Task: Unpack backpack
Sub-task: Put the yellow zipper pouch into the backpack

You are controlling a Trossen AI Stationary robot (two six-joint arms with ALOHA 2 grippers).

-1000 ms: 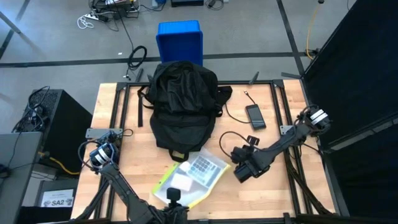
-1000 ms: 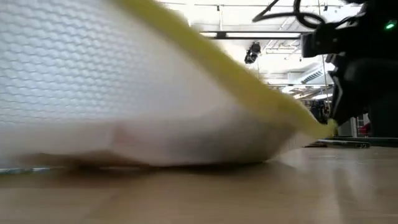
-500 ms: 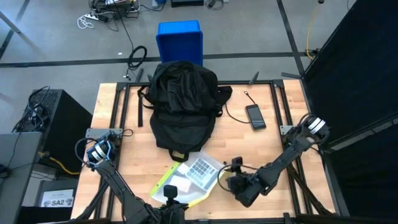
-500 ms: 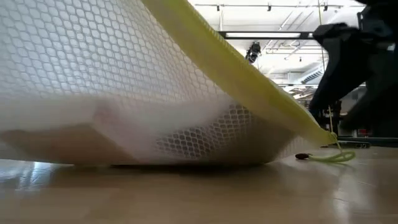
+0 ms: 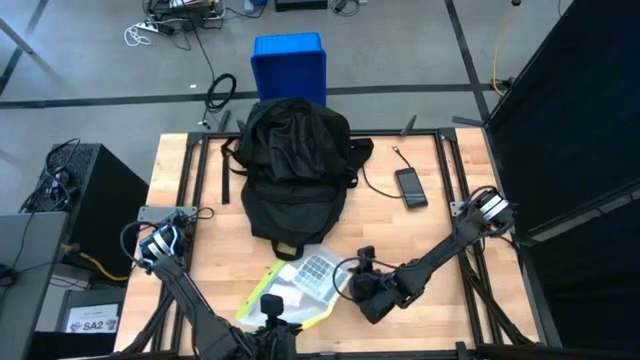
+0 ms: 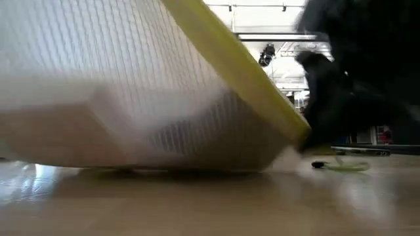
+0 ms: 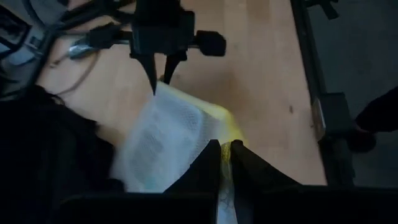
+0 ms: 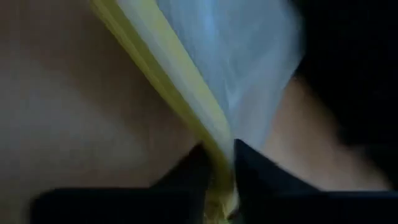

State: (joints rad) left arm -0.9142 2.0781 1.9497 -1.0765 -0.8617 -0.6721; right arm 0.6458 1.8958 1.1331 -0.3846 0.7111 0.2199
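- Left end effector (image 7: 225,163): raised over the counter's front edge, fingers pinched shut on the yellow trim of the white mesh zip pouch (image 5: 290,288).
- Large black fabric backpack (image 5: 292,165): lying at the rear centre of the wooden counter (image 5: 420,235), just behind the pouch.
- Right end effector (image 8: 219,163): at the pouch's right corner, fingers closed on the yellow edge.
- Black smartphone (image 5: 410,186): lying out to the right.
- Step, as judged: lifting the pouch toward the backpack. Next: keep hold, then raise it over the bag.

Black backpack (image 5: 293,165), yellow-edged white mesh pouch (image 5: 292,290)
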